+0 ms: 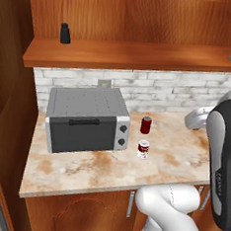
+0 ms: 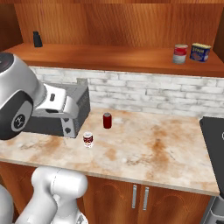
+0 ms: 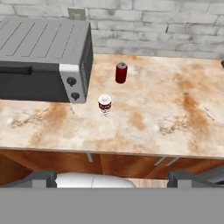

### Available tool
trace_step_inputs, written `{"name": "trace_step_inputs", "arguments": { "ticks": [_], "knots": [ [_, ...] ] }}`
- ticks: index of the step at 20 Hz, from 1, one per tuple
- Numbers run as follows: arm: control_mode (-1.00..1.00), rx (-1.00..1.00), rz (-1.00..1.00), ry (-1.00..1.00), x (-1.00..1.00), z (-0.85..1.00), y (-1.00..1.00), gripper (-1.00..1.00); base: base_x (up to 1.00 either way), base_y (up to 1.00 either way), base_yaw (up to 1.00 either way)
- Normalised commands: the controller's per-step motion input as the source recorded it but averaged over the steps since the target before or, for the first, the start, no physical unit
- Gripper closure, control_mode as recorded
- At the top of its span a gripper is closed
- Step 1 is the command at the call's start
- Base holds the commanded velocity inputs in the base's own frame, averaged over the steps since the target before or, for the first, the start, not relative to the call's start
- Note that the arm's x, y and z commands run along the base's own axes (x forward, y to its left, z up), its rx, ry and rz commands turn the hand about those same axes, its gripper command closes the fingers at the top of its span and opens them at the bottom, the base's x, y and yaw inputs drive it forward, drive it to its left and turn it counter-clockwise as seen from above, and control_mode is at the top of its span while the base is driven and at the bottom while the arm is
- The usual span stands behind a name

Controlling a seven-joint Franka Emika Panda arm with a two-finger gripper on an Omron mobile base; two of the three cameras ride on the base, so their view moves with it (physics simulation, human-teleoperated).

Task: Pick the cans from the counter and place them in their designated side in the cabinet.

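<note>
Reddish-brown wood-grain makes up the cabinet [image 2: 109, 59], whose long shelf board runs above a white brick wall [image 2: 144, 94]. Below it lies the beige mottled counter [image 1: 108, 166], with a grey toaster oven [image 1: 85, 120] at its left end. On the shelf's right end a red can with a silver base [image 2: 180, 54] stands just beside a blue-labelled can [image 2: 200, 52]; a small black bottle [image 1: 65, 34] stands well apart at the left end. On the counter, the plain dark red can [image 3: 121, 72] stands upright near the oven's right side, and the red-and-white labelled can [image 3: 104, 104] stands nearer the front edge. The gripper [image 3: 112, 178] hangs back over the counter's front edge, jaws spread wide, holding nothing.
</note>
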Motion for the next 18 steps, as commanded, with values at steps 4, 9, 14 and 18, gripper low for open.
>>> {"name": "trace_step_inputs", "arguments": {
  "ticks": [4, 9, 14, 18],
  "knots": [
    [-1.00, 0.00, 0.01, -0.02, 0.13, -0.06, 0.05, -1.00, 0.00, 0.00, 0.00],
    [-1.00, 0.00, 0.01, 0.00, 0.17, -0.15, 0.12, -1.00, 0.00, 0.00, 0.00],
    [-1.00, 0.00, 0.01, 0.00, 0.17, -0.25, 0.11, -1.00, 0.00, 0.00, 0.00],
    [-1.00, 0.00, 0.01, 0.00, 0.14, -0.30, 0.08, -1.00, 0.00, 0.00, 0.00]
  ]
}}
